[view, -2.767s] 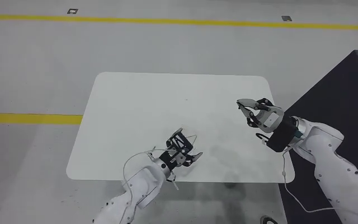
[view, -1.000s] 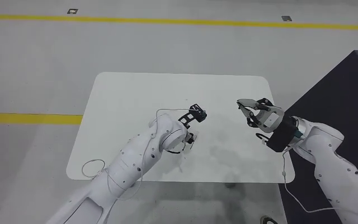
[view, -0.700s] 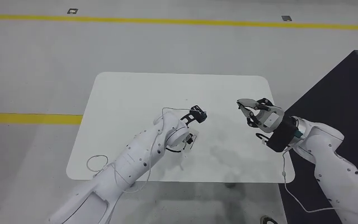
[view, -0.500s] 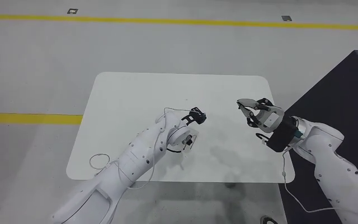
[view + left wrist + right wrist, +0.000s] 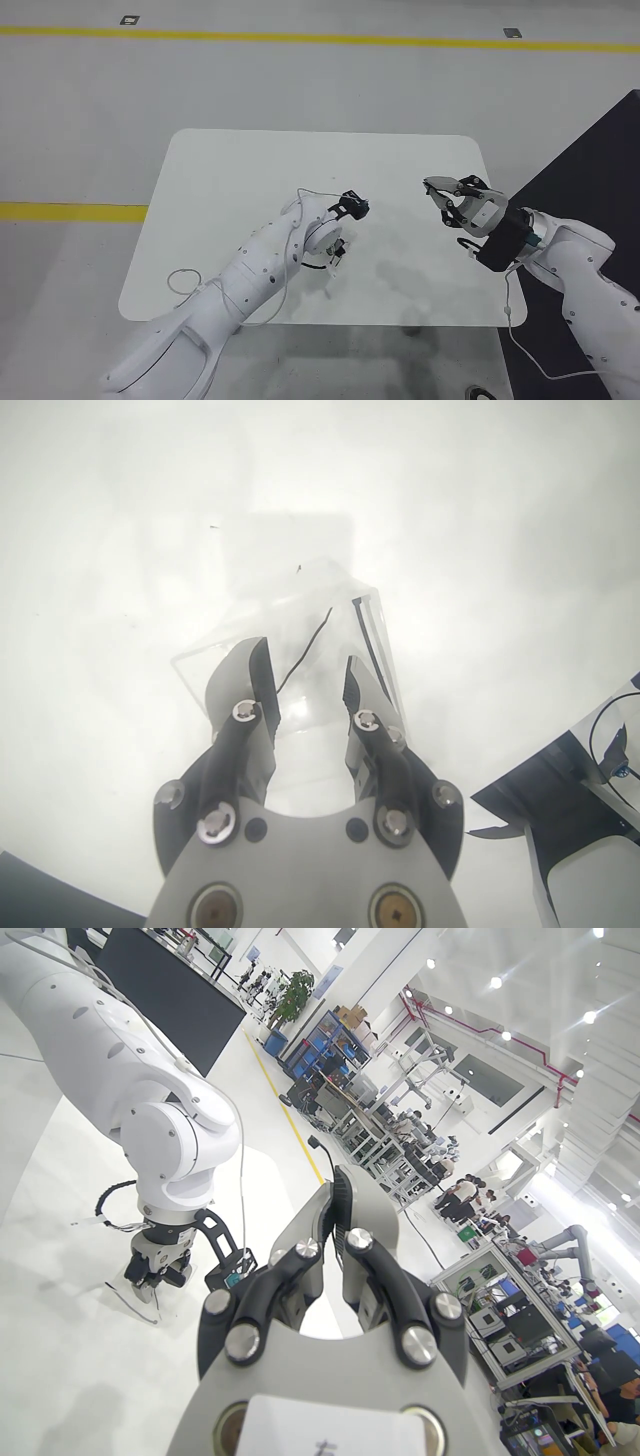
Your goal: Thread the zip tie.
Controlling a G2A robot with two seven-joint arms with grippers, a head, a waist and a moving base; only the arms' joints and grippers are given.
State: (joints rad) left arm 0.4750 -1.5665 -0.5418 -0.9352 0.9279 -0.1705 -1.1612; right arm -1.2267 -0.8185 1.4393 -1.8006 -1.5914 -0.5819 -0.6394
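Observation:
My right gripper (image 5: pixel 336 1178) is shut on a black zip tie (image 5: pixel 321 1153), whose head sticks out past the fingertips. It hovers above the table's right side (image 5: pixel 432 188). My left gripper (image 5: pixel 306 655) points down at the table's middle (image 5: pixel 336 250) and stands open just above a clear plastic piece (image 5: pixel 320 580). On that piece lie a black zip tie (image 5: pixel 364 630), next to one finger, and a thin black strip (image 5: pixel 320 627) between the fingers. In the right wrist view the left gripper (image 5: pixel 152 1278) hangs over a thin tie (image 5: pixel 131 1309) on the table.
The white table (image 5: pixel 250 180) has rounded corners and bare room at its back and left. A dark surface (image 5: pixel 600 170) borders the right side behind the right arm. A loose cable (image 5: pixel 185 285) hangs beside the left arm near the front edge.
The left arm has stretched from the table's front edge to its middle and turned its gripper down; in the last second it only shifted slightly. The right arm has kept still.

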